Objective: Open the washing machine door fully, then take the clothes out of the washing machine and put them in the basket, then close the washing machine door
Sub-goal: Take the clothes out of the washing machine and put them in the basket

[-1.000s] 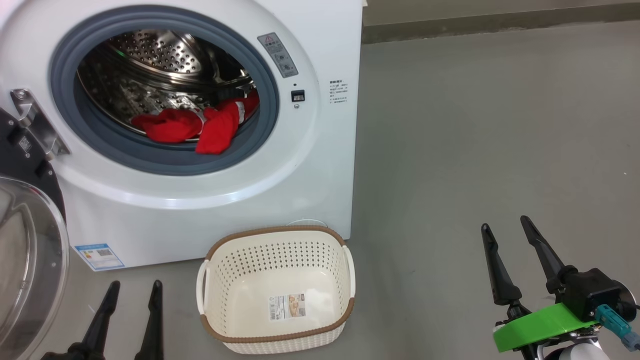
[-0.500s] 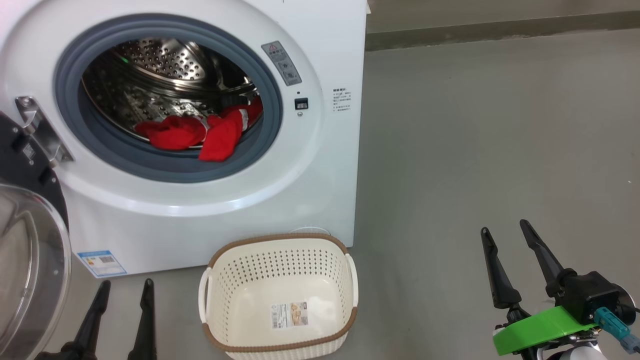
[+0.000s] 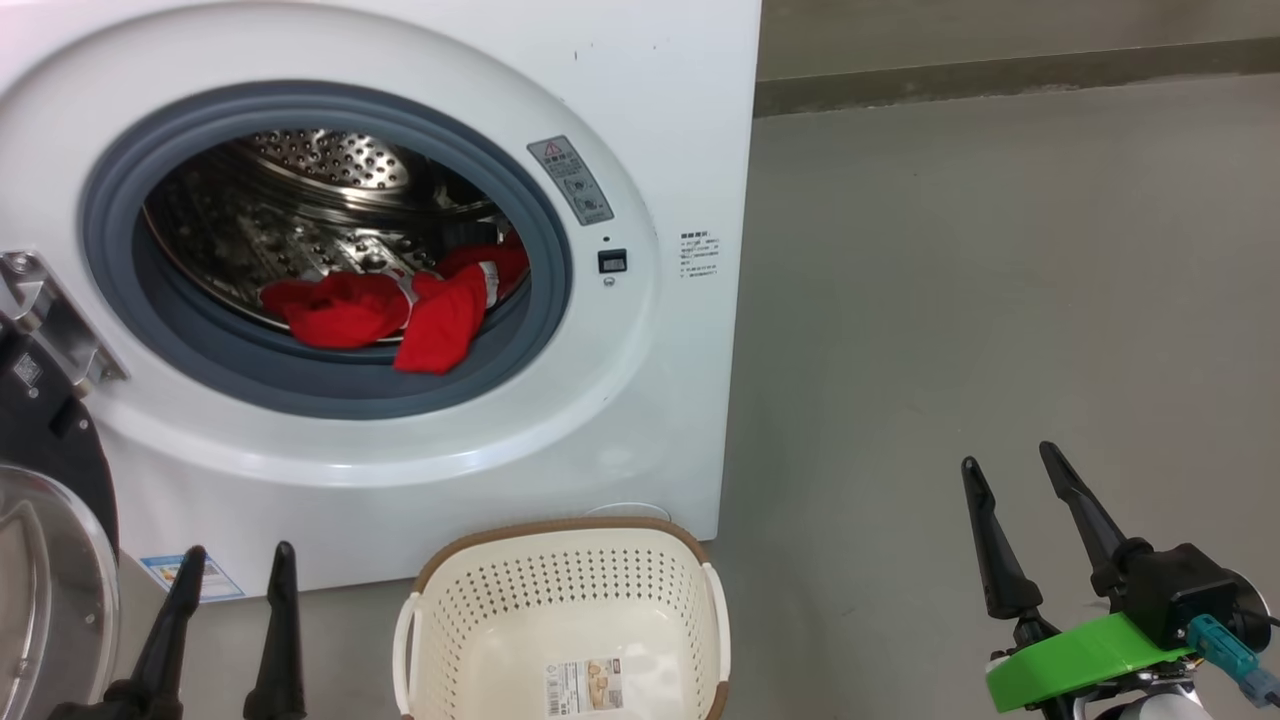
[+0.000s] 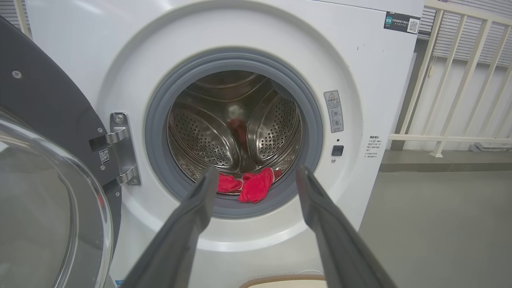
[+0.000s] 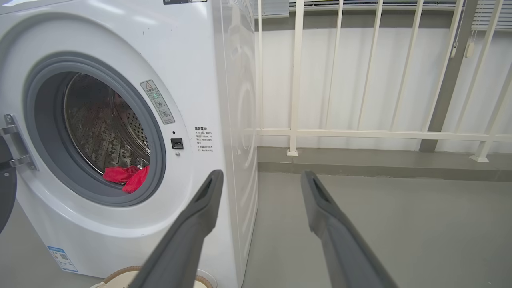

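Note:
The white washing machine (image 3: 660,120) stands with its round door (image 3: 45,590) swung open to the left, black rim and clear glass bowl showing (image 4: 48,208). Red clothes (image 3: 400,310) lie at the front of the steel drum, one piece draped over the grey rubber ring (image 4: 250,188) (image 5: 126,178). The cream basket (image 3: 565,600) with a brown rim sits on the floor in front of the machine, nothing in it. My left gripper (image 3: 238,565) is open, low at the left, below the drum opening. My right gripper (image 3: 1008,465) is open over the floor to the right.
Grey floor (image 3: 1000,280) stretches right of the machine. A cream railing (image 5: 360,134) on a low kerb runs behind it. The open door (image 4: 48,208) stands close to my left arm.
The head camera has moved closer and tilted, so the machine sits lower and larger and the basket is partly cut off. Both grippers stay open.

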